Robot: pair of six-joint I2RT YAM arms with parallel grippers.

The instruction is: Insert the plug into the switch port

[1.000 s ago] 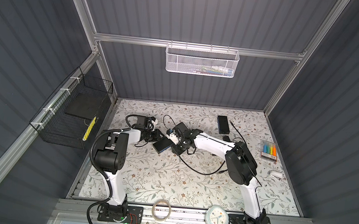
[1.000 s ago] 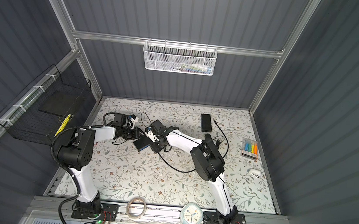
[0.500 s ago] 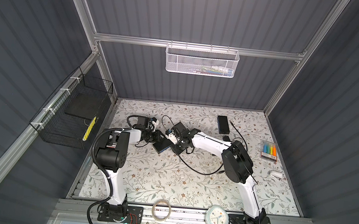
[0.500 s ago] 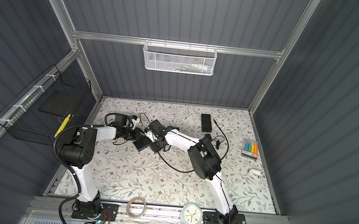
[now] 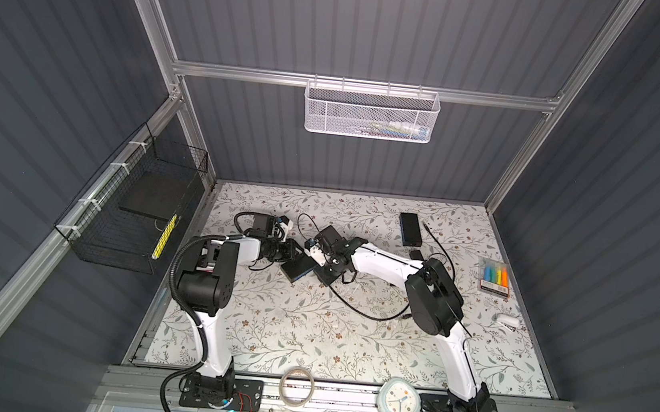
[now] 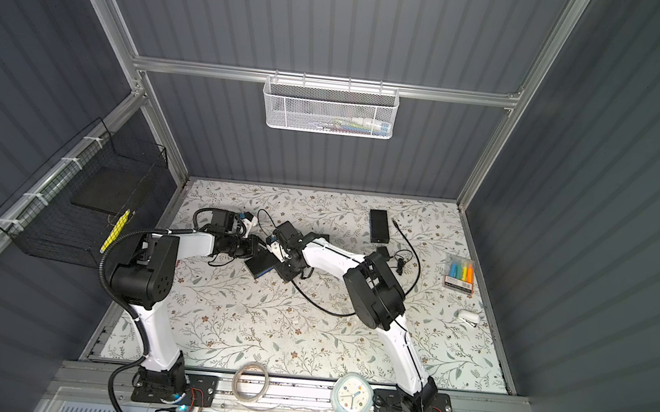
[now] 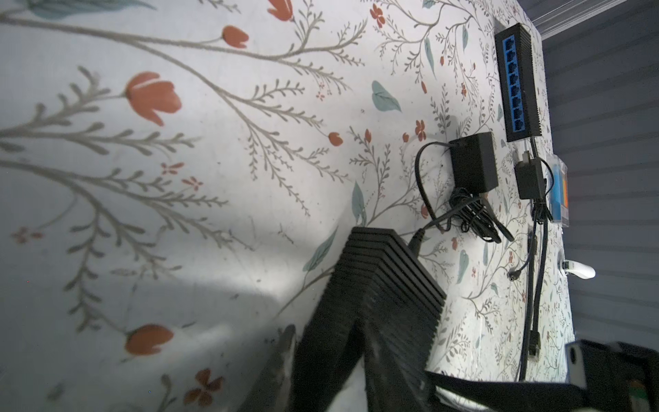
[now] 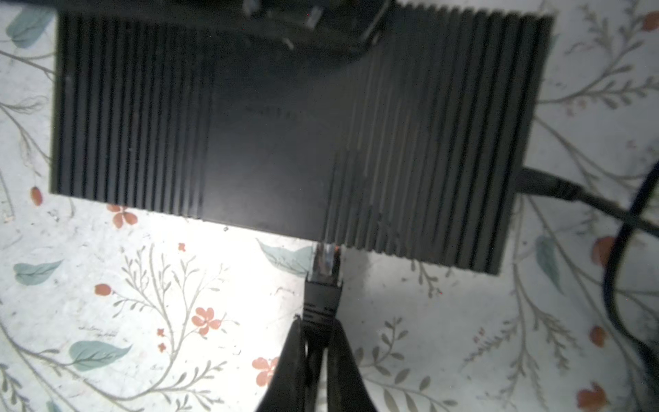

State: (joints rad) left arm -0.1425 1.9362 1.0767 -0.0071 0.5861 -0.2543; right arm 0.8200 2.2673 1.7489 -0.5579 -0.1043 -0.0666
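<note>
- Since a second ago, the right hand point(image 8: 316, 330) has closed in tight. The big joint of its arm has shifted a little. The left arm looks the same.
- The right hand is clenched on the black back part of the plug point(image 8: 322, 271), with the cable point(image 5: 355, 306) trailing behind it.
- The clear tip of the plug touches the front side of the switch point(image 8: 271, 125). I cannot see the port from above, so I cannot tell how far in it is. Most of the tip still shows, so I think it is not all the way in.
- The switch lies on the tabletop point(image 5: 306, 338), left of the middle and nearer the far edge.
- The left hand point(image 5: 292, 251) grips the back side of the switch to keep it in place.
- What could go wrong:
  - The plug may be a bit crooked, catch on the port's edge and jam.
  - The grip is far back on the plug, so a push could bend it.
  - If the left hand slips, the switch could slide away.
  - The power cord point(image 8: 545, 187) could tug the switch sideways.
</note>
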